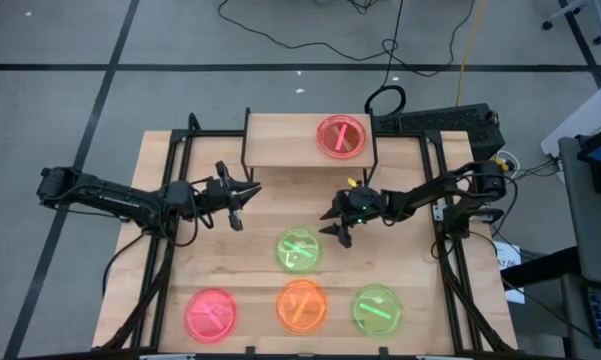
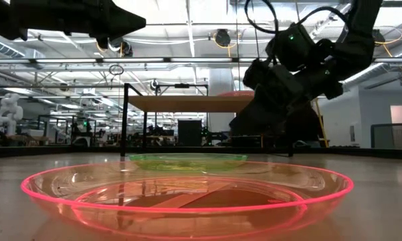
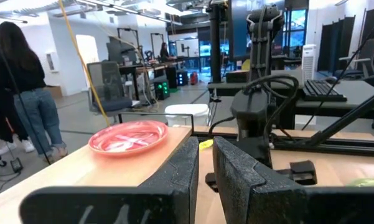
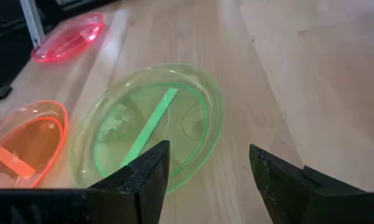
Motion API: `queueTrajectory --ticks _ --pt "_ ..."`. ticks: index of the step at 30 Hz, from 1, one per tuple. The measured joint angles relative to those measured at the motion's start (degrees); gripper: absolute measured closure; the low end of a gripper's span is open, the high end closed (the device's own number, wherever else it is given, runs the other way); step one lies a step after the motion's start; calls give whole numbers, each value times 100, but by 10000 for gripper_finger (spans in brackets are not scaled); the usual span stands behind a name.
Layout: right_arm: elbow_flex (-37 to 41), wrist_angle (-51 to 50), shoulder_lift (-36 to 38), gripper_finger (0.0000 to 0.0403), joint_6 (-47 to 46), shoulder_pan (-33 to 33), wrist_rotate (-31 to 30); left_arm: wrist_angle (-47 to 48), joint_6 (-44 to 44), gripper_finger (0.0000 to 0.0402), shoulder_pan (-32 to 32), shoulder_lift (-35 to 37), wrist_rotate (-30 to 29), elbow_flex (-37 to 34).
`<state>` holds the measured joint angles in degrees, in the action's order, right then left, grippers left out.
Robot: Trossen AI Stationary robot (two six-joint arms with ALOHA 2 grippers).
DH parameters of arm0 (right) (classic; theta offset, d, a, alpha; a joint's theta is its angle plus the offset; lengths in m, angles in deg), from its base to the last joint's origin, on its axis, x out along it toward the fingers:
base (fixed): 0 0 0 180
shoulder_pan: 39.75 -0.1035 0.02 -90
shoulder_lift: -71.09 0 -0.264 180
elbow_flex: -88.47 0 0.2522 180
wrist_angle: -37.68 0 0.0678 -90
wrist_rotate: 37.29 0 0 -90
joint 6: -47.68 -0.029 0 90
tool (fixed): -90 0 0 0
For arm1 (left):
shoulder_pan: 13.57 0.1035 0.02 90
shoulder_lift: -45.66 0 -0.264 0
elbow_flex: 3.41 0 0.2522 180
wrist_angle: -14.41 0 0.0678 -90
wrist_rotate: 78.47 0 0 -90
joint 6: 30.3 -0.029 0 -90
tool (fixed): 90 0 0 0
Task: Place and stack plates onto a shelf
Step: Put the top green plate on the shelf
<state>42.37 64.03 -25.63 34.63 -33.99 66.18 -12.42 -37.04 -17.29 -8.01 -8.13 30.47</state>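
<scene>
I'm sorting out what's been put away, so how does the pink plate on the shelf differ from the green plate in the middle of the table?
The pink plate sits raised on the shelf; the green plate lies on the table. One is pink-red, the other green. The right gripper hovers open beside the green plate; no gripper is near the pink one. Both are round, see-through and lie flat, each with a bright mark inside.
</scene>
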Motion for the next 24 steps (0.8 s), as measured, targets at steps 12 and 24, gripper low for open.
queueTrajectory --ticks 12,24 --pt "-394 11 -686 199 1 -359 11 8 6 346 0 0 2 -2" --pt "-470 -54 -848 200 -259 -400 -6 12 69 346 0 0 4 -2"
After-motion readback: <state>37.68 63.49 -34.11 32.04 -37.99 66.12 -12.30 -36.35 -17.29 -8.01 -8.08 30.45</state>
